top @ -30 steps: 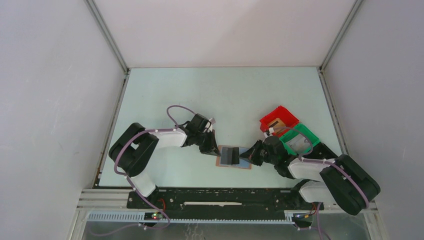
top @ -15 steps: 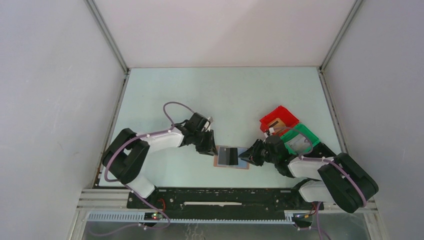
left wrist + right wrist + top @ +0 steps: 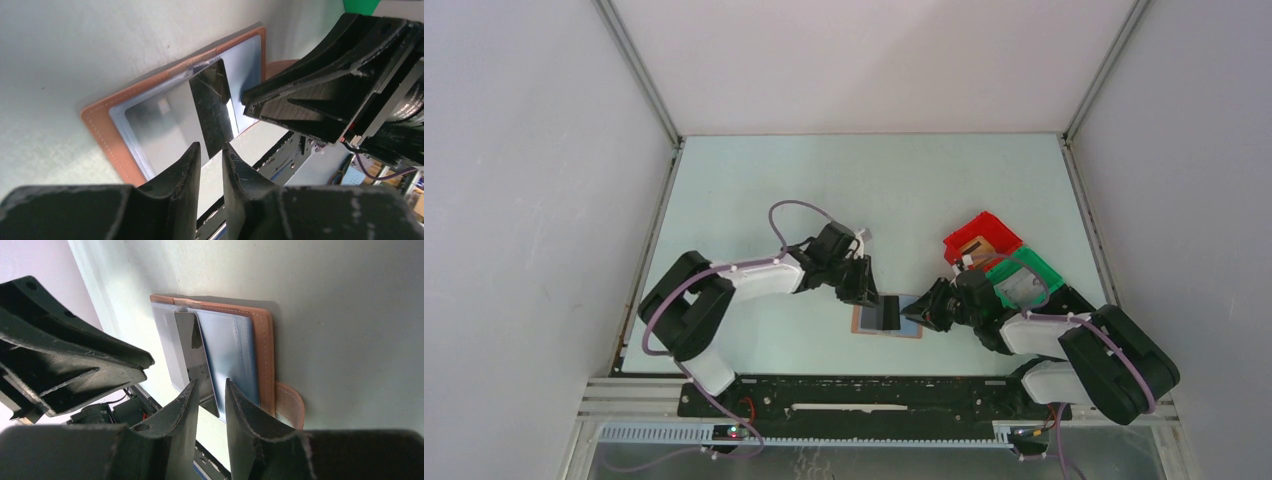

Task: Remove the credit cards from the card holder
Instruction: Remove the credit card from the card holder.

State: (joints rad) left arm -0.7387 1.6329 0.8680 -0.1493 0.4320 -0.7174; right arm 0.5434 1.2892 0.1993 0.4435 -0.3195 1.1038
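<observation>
The card holder (image 3: 864, 327) lies open and flat on the table, tan-brown with blue-grey inner panels (image 3: 232, 347) and a side tab (image 3: 290, 402). One dark, glossy credit card (image 3: 886, 313) rests across its middle (image 3: 212, 107), (image 3: 192, 347). My left gripper (image 3: 867, 290) hovers at the holder's far left edge. In the left wrist view its jaws (image 3: 211, 150) stand slightly open, empty, with the card's end just ahead of the tips. My right gripper (image 3: 924, 310) is at the holder's right edge. Its jaws (image 3: 210, 387) are likewise a little open and empty, facing the card.
A red bin (image 3: 981, 238) and a green bin (image 3: 1024, 275) stand just behind my right arm. Grey walls enclose the table on three sides. A black rail (image 3: 874, 395) runs along the near edge. Both grippers face each other closely over the holder.
My left gripper has swung right and up, over the holder's far left edge. The right gripper has hardly moved. The holder stays in place.
</observation>
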